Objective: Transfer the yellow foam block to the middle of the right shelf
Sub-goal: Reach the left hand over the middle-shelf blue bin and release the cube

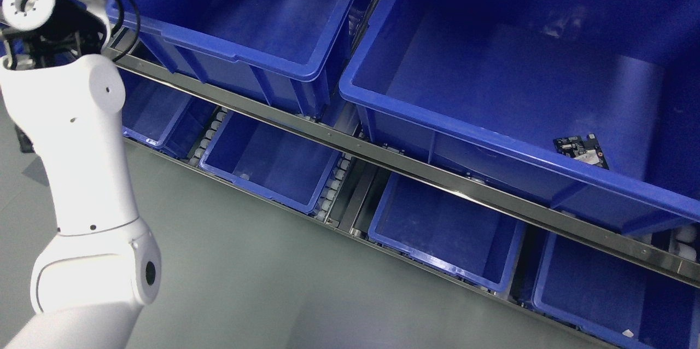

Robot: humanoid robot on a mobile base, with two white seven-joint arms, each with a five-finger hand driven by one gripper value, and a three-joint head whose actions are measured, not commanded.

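Note:
No yellow foam block shows anywhere in the head view. My left arm (76,174) rises white from the lower left corner to the top left, where its wrist joint (27,4) meets the picture's edge. The hand itself lies beyond the top edge, out of sight. My right arm does not appear. Two large blue bins stand on the upper shelf level: one at top centre (235,59) and a bigger one at the right (492,141). The right bin holds a small dark circuit board (582,152) near its front wall.
A metal shelf rail (394,160) runs diagonally from upper left to lower right. Below it sit several smaller blue bins (273,163) on roller tracks (333,190). Grey floor (246,283) fills the lower middle.

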